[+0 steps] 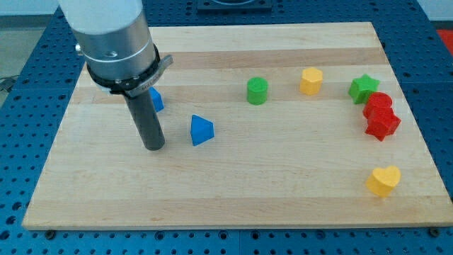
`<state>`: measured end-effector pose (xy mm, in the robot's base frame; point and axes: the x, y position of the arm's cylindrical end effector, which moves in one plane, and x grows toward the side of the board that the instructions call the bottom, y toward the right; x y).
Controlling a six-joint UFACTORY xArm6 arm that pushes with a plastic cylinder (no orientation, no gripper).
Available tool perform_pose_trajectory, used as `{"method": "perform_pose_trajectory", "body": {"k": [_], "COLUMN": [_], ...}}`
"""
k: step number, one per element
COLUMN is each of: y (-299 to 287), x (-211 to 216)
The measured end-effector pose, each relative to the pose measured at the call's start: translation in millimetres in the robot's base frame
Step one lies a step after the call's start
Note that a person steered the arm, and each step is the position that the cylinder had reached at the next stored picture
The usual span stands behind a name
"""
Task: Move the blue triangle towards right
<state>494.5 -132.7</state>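
Note:
The blue triangle (pixel 201 130) lies on the wooden board (pixel 233 191), left of the middle. My tip (pixel 153 146) rests on the board to the left of the triangle, a short gap away and not touching it. A second blue block (pixel 156 99) sits behind the rod, partly hidden by it, so its shape is unclear.
A green cylinder (pixel 257 91) and a yellow hexagon (pixel 311 81) stand in the upper middle. A green star (pixel 363 88), a red block (pixel 378 105) and a red star (pixel 383 125) cluster at the right. A yellow heart (pixel 383 180) lies at the lower right.

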Motion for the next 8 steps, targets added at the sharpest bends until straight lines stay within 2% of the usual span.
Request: {"method": "perform_pose_trajectory", "body": {"k": [1, 2, 3, 5, 6, 7, 8], "y": [15.1, 20.8, 51.6, 193.7, 202.0, 130.4, 81.2], "x": [-15.0, -17.1, -9.1, -12.0, -10.0, 49.1, 80.2]}}
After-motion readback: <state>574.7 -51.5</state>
